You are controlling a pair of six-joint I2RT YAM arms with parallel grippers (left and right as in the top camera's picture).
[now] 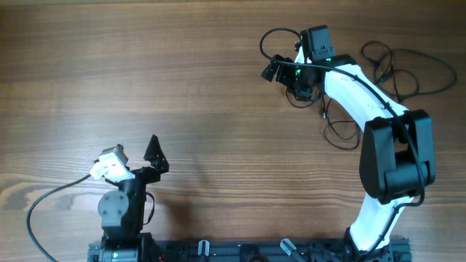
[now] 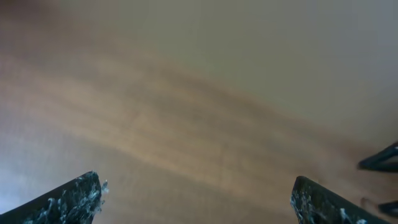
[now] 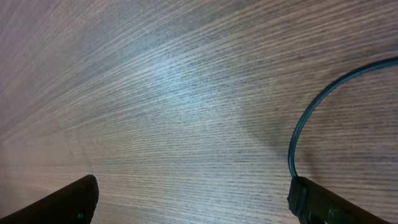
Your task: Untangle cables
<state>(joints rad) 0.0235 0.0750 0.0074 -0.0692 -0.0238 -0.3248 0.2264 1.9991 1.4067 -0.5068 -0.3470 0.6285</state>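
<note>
Thin black cables [image 1: 405, 71] lie in loose loops at the far right of the wooden table [image 1: 145, 73]. More loops run under my right arm to a strand [image 1: 336, 134] nearer the front. Another loop [image 1: 275, 35] curls beside my right gripper [image 1: 286, 78], which hovers open over the wood at the tangle's left end. In the right wrist view a cable arc [image 3: 297, 134] curves down to the right fingertip [image 3: 323, 204]; my right gripper [image 3: 193, 204] has only bare wood between its fingers. My left gripper [image 1: 135, 155] is open at the front left, far from the cables, and in its own view my left gripper [image 2: 196, 202] holds nothing.
My white and black right arm [image 1: 386, 160] stretches from the front right edge over part of the cable pile. A thicker black wire [image 1: 40, 204] loops from the left wrist camera. Dark blurred shapes [image 2: 380, 163] show at the right edge of the left wrist view.
</note>
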